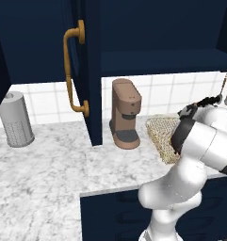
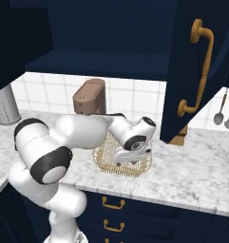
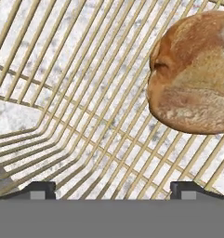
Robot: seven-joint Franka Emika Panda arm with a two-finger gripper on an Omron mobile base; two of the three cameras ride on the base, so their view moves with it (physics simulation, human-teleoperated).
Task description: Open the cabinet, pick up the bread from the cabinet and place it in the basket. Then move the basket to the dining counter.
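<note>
Right, start closest in: your gripper hangs low inside the basket, its jaws spread wide apart with nothing between them, and the bread lies on the wire floor just ahead and off to one side, free of both tips. That reads as a finished drop, judging by how the roll sits settled on the mesh, which puts you between placing and carrying. From the right base view you see the hand bent down over the basket, the arm folded over it so the near rim is partly hidden. The basket sits on the marble counter to the right of the coffee machine, close enough that a lift needs care on that side. Farther back, the cabinet stands open above, its door swung out over the counter with the brass handle facing you, so mind it when you rise. You'll probably want a grip on a flared rim next, since the mesh floor gives the fingers little to pinch. At the far left stands a grey canister.
</note>
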